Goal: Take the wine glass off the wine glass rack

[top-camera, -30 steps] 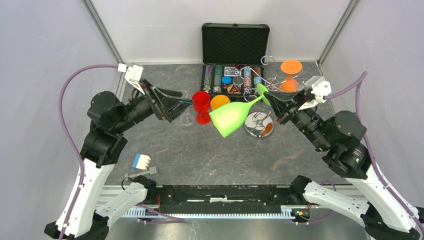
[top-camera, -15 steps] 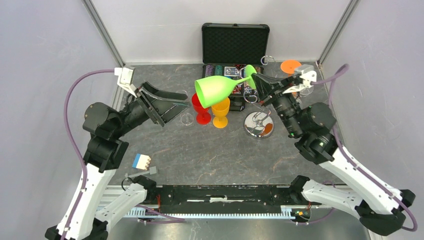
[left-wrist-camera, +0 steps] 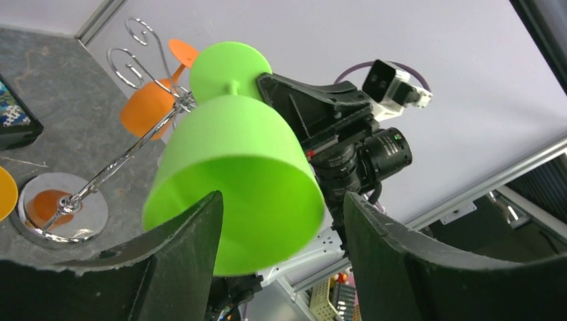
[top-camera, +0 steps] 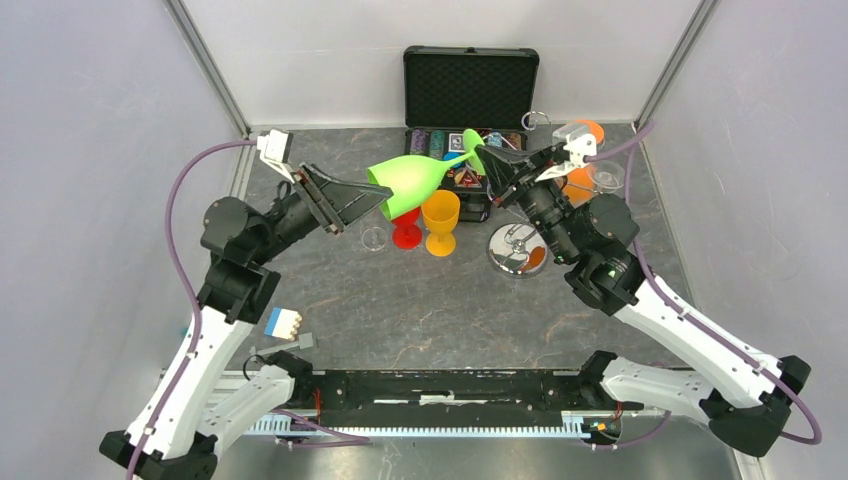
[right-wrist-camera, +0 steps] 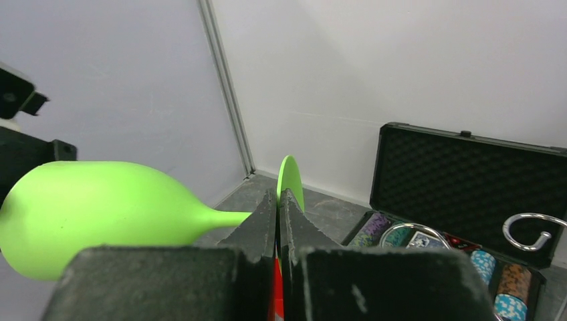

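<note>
At the open left gripper [left-wrist-camera: 282,200], a green wine glass [left-wrist-camera: 234,160] hangs sideways in midair, stem clamped by the right gripper [right-wrist-camera: 279,195].

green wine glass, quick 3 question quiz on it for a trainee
1. True or false: the green wine glass hangs on the wine glass rack.
2. The right gripper is shut on the glass at its: A bowl, B stem, C rim.
3. Fill in: the open left gripper has one finger on either side of the glass's ____.

Key: 1 false, it is held off the rack, lying sideways; 2 B; 3 rim.
</note>
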`<move>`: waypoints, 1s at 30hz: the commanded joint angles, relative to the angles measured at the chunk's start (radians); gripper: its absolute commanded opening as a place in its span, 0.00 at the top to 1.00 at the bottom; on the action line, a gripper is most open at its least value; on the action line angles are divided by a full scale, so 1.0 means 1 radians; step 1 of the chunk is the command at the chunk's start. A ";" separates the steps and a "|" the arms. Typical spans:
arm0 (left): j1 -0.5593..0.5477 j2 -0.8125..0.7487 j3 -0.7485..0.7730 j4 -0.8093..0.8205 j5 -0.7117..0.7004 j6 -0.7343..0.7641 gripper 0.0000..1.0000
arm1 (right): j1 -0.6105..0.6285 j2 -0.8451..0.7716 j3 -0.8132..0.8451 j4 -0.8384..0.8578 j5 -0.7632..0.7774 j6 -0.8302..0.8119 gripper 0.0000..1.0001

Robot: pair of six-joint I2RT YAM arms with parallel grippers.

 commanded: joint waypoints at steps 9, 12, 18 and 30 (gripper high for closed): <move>-0.001 0.016 -0.028 0.089 -0.060 -0.066 0.56 | 0.017 0.098 0.024 0.061 -0.182 -0.144 1.00; 0.000 0.016 -0.027 0.073 -0.073 -0.053 0.78 | 0.017 0.110 0.016 0.072 -0.172 -0.172 1.00; -0.001 0.022 0.006 -0.001 -0.094 0.027 0.98 | 0.018 0.117 0.024 0.070 -0.190 -0.185 0.72; -0.001 0.091 0.385 -0.729 -0.622 0.586 0.98 | 0.017 0.007 0.099 -0.131 -0.041 -0.309 0.17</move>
